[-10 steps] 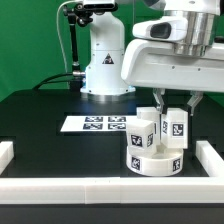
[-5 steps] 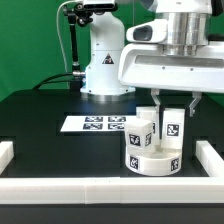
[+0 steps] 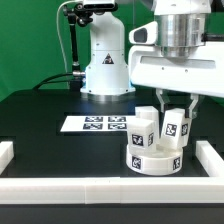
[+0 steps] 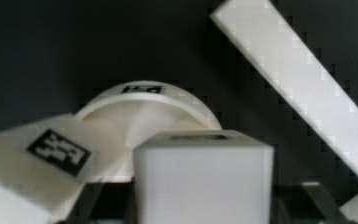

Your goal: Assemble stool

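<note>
While the gripper (image 3: pixel 169 108) pinches one tilted leg (image 3: pixel 174 127) at the exterior view's right, the seat (image 3: pixel 154 158) lies directly beneath it, a second leg (image 3: pixel 141 132) standing just left.

The robot arm (image 3: pixel 105 55) was white and smooth, with a fat round base. A small black triangle sign was on the front of the base. Black cables ran down the exterior view's left side of it. Nearer, a big white boxy hand part had a grey metal ring on top. The gripper (image 3: pixel 173 110) had thin grey fingers (image 3: pixel 157 106).
</note>
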{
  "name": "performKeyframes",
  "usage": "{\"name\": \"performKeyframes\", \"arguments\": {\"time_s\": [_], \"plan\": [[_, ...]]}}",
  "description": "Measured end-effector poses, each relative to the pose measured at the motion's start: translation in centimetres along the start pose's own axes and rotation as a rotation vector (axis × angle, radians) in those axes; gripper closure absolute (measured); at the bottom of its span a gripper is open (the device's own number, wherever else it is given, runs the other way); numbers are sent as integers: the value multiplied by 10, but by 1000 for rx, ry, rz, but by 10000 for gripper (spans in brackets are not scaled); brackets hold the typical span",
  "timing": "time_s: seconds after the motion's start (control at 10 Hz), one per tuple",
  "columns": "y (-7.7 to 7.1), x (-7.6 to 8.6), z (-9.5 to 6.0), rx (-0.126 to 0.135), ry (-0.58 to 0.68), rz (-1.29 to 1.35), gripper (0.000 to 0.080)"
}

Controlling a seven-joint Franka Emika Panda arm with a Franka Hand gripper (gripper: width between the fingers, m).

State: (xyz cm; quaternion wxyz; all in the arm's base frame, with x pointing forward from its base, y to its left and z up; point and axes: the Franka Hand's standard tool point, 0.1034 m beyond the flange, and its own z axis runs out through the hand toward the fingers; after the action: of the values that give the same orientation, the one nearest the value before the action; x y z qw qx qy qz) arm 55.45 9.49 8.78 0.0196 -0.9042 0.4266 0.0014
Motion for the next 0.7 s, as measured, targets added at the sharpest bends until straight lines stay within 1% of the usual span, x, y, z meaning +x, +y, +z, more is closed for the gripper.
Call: {"name": "performKeyframes", "arguments": {"time_s": [0.2, 0.6, 0.7], "plan": [[-3, 1, 0, 28, -9, 166, 462], [-5, -1, 0, 56, -40, 413, 462], [-6, -1, 0, 58, -46, 470, 462]]}}
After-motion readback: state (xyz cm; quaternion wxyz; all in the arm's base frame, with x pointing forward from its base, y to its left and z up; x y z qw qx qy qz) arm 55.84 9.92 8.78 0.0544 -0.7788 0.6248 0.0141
